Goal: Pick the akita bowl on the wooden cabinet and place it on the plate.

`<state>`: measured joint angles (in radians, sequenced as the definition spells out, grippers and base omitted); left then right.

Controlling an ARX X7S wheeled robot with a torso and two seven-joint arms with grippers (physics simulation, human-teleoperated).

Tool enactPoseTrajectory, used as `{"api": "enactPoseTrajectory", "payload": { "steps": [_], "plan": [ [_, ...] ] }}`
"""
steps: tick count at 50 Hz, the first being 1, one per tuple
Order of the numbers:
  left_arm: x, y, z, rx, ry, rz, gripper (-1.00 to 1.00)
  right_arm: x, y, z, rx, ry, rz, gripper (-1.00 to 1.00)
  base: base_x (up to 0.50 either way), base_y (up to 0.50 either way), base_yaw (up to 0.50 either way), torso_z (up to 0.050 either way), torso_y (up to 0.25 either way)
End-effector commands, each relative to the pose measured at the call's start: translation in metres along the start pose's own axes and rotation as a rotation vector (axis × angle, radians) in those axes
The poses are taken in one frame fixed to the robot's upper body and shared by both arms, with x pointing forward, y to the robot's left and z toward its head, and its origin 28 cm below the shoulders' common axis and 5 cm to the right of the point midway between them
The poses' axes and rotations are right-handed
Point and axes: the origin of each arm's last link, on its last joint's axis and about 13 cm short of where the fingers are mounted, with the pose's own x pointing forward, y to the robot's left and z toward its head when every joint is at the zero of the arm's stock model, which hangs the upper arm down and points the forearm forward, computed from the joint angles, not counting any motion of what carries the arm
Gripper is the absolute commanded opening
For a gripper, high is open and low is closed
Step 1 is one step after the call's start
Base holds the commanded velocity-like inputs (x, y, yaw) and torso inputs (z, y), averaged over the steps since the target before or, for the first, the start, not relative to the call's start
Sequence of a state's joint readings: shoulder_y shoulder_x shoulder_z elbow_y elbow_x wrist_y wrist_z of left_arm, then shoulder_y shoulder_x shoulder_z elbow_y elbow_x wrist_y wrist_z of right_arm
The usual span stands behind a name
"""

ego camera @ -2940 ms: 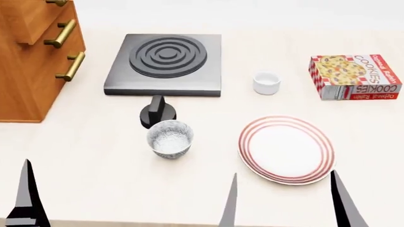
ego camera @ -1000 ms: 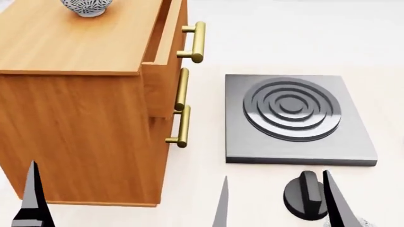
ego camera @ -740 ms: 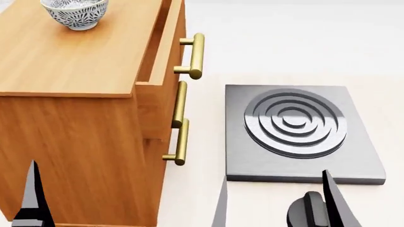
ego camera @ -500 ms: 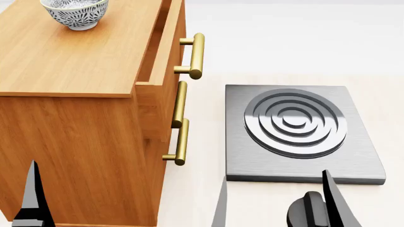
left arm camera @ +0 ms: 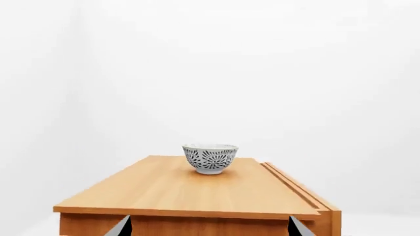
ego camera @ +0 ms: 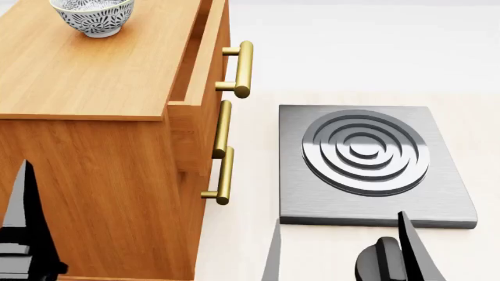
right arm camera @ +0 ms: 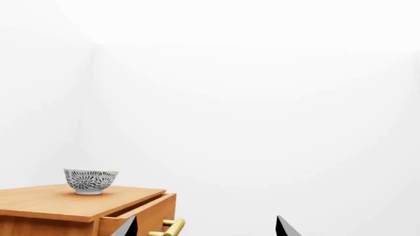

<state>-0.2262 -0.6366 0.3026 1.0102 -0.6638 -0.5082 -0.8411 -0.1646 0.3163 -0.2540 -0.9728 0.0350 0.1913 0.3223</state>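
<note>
The akita bowl [ego camera: 92, 16], white with a dark floral pattern, stands upright at the far end of the wooden cabinet's flat top [ego camera: 102, 76]. In the left wrist view the bowl [left arm camera: 210, 158] is straight ahead, well beyond my left gripper [left arm camera: 208, 227], which is open and level with the cabinet's near edge [left arm camera: 196, 189]. One left finger [ego camera: 23, 234] shows in front of the cabinet's side. My right gripper [ego camera: 338, 219] is open and empty, low beside the cabinet. In the right wrist view the bowl [right arm camera: 91, 181] is far off on the cabinet [right arm camera: 59, 201]. The plate is out of view.
A grey stove [ego camera: 367, 158] with a ringed burner lies on the pale table, right of the cabinet. Its black knob [ego camera: 379, 263] sits near my right fingers. Brass bar handles [ego camera: 243, 67] stick out from the drawers, and the top drawer is slightly pulled out.
The head view swung from the table and plate over to the cabinet, then held still. In the last half second my left gripper has risen in front of the cabinet's side.
</note>
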Motion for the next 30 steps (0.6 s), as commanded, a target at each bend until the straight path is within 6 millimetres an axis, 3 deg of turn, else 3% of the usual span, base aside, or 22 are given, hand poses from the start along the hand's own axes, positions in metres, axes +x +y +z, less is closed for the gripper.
{"api": "enactPoseTrajectory", "payload": {
  "steps": [1, 11, 23, 30],
  "plan": [
    [-0.005, 0.005, 0.027, -0.011, 0.059, 0.001, 1.0, 0.0, 0.0, 0.001, 0.005, -0.004, 0.002, 1.0, 0.0, 0.0, 0.0, 0.0, 0.0],
    [-0.009, 0.004, 0.035, -0.027, 0.04, 0.003, 1.0, 0.0, -0.001, 0.004, 0.003, -0.021, -0.004, 1.0, 0.01, 0.0, 0.0, 0.0, 0.0],
    [-0.015, 0.003, 0.037, -0.031, 0.034, -0.004, 1.0, 0.0, -0.001, 0.003, -0.003, -0.006, 0.001, 1.0, 0.48, 0.0, 0.0, 0.0, 0.0],
    [-0.015, 0.002, 0.039, -0.025, 0.026, -0.014, 1.0, -0.001, -0.001, 0.002, 0.002, -0.008, 0.0, 1.0, 0.03, 0.0, 0.0, 0.0, 0.0]
  ]
}}
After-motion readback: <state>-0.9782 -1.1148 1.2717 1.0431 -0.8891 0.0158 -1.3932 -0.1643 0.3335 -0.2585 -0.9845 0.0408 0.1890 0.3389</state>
